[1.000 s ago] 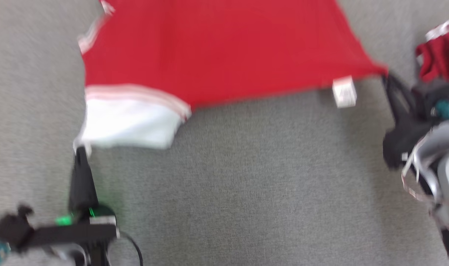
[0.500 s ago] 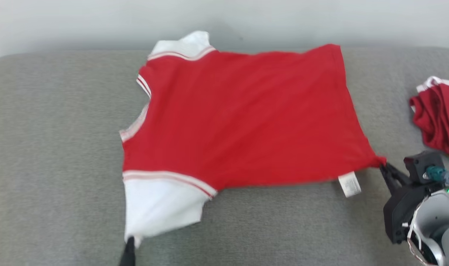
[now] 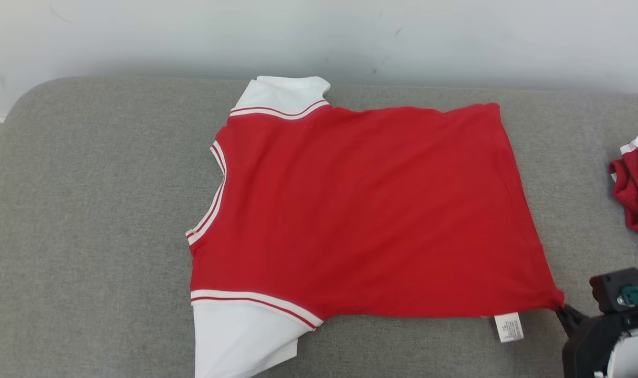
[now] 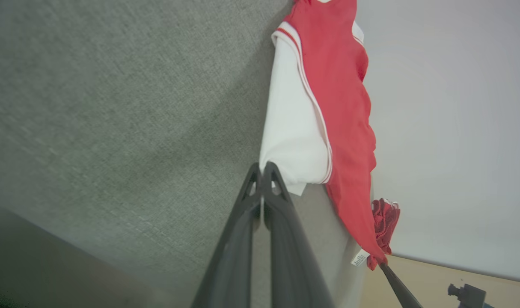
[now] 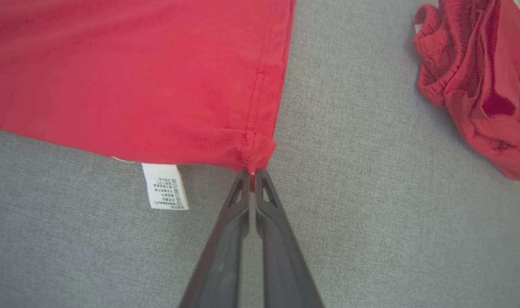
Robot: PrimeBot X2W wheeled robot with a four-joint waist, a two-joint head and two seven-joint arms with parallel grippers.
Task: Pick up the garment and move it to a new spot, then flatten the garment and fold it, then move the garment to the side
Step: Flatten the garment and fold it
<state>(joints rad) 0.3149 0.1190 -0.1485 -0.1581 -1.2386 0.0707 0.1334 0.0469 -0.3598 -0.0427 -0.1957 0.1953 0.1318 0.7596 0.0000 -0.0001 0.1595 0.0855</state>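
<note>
The garment (image 3: pixel 361 210) is a red shirt with white sleeves, spread nearly flat on the grey padded surface (image 3: pixel 87 210). Its neck points left and its hem right. My right gripper (image 3: pixel 561 311) is shut on the near hem corner; the right wrist view shows the red cloth (image 5: pixel 135 77) bunched between the tips of that gripper (image 5: pixel 252 173). In the left wrist view my left gripper (image 4: pixel 263 167) is shut on the edge of the near white sleeve (image 4: pixel 292 141). That sleeve runs off the bottom of the head view.
A second red garment (image 3: pixel 636 194) lies crumpled at the right edge, also seen from the right wrist (image 5: pixel 478 77). A white care label (image 3: pixel 509 326) sticks out beside the held corner. A pale wall (image 3: pixel 319 37) stands behind the surface, whose far left corner is rounded.
The head camera has tilted up, so the whole picture slid down and the left gripper left it. The shirt lies flatter and less stretched. Both grippers keep their hold.
</note>
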